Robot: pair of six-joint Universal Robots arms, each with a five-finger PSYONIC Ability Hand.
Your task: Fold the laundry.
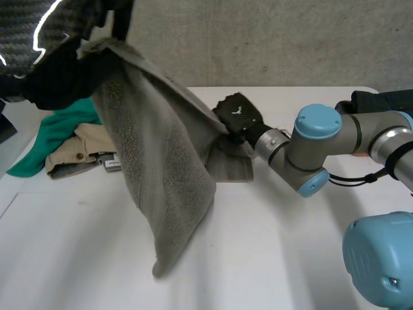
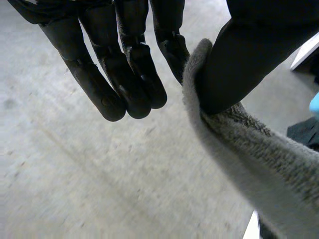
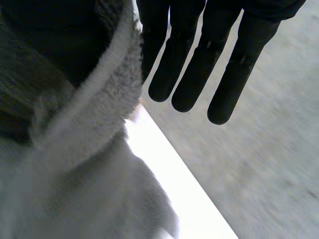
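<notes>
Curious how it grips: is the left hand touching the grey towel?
Touching. Left wrist view: the left hand pinches the grey towel by its edge.

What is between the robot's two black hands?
The grey towel. In the head view its upper edge runs from the left hand down to the right hand, and the rest hangs below.

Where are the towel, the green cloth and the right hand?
towel [image 1: 161, 174], head view, middle of the hanging grey part.
green cloth [image 1: 61, 129], head view, middle of the cloth.
right hand [image 1: 237, 115], head view, middle of the hand.
</notes>
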